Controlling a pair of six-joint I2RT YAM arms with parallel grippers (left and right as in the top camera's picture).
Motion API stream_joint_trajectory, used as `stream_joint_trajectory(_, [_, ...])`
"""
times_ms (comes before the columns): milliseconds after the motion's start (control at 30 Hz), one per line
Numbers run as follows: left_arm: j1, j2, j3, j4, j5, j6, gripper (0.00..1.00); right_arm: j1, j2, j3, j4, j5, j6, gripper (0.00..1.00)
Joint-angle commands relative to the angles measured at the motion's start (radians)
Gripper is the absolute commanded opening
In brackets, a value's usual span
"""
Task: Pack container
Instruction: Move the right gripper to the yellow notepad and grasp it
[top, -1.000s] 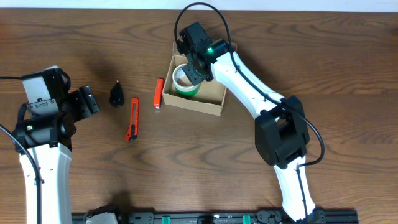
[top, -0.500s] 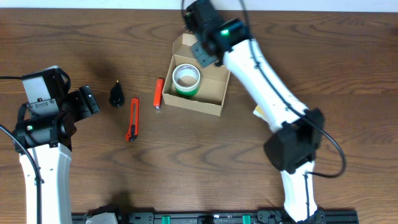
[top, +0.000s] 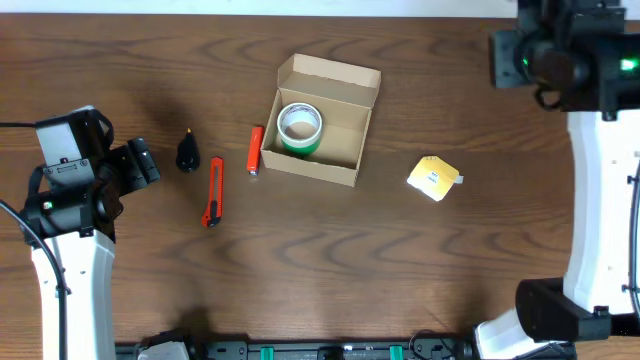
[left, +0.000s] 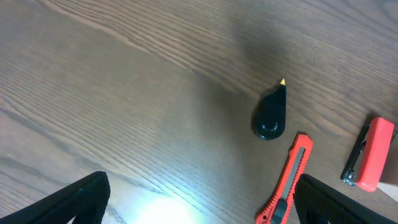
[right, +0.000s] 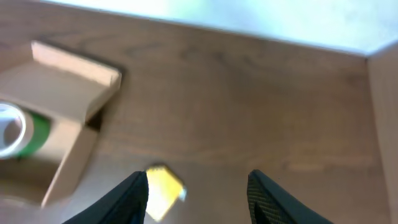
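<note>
The container (top: 325, 120) sits open on the bench (top: 330, 270), a little above the middle of the overhead view. Its flap lid stands up along the upper edge, so the cavity can be loaded from above. A green tape roll (top: 299, 128) lies flat in its left half and the right half is bare, which I take as room for more. The other pieces lie outside: a red marker-like stick (top: 256, 150) just beside the box's left wall, an orange utility knife (top: 214, 190) farther left, a small black thing (top: 187, 152) beyond that, and a yellow item (top: 433, 177) to the lower right, apart from the box. The right hand (right: 198, 198) is in the upper right of the overhead view, well apart from the container, fingers spread with nothing between them. In its own view the box shows at the left edge and the yellow item just ahead of the fingers, likely the next pick. The left hand (left: 205, 208) waits at the left edge, fingers wide and empty, with the container well off toward the middle.
</note>
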Motion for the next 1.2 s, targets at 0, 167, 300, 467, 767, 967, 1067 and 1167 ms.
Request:
stream_joint_trajectory(0, [0.003,0.000,0.021,-0.001,-0.003,0.011,0.95,-0.013,0.035,-0.074,-0.036,-0.062,0.019,0.54])
stream_joint_trajectory(167, [0.003,0.000,0.021,-0.001,-0.003,0.011,0.95,-0.005,0.035,-0.293,-0.007,-0.082,0.054,0.57])
stream_joint_trajectory(300, [0.003,0.000,0.021,-0.001,-0.003,0.011,0.95,0.008,0.035,-0.502,0.087,-0.116,0.077,0.61])
stream_joint_trajectory(467, [0.003,0.000,0.021,0.000,-0.003,0.011,0.95,0.018,0.037,-0.697,0.188,-0.134,0.061,0.68])
stream_joint_trajectory(767, [0.003,0.000,0.021,-0.001,-0.003,0.011,0.95,0.031,0.040,-0.785,0.279,-0.146,-0.001,0.92])
stream_joint_trajectory(967, [0.003,0.000,0.021,-0.001,-0.003,0.011,0.95,0.033,0.052,-0.785,0.284,-0.147,0.433,0.82])
stream_joint_trajectory(1067, [0.003,0.000,0.021,0.000,-0.003,0.011,0.95,0.045,0.059,-0.798,0.286,-0.147,0.688,0.80])
stream_joint_trajectory(1167, [0.003,0.000,0.021,0.000,-0.003,0.011,0.95,0.062,0.063,-0.813,0.306,-0.137,0.801,0.80])
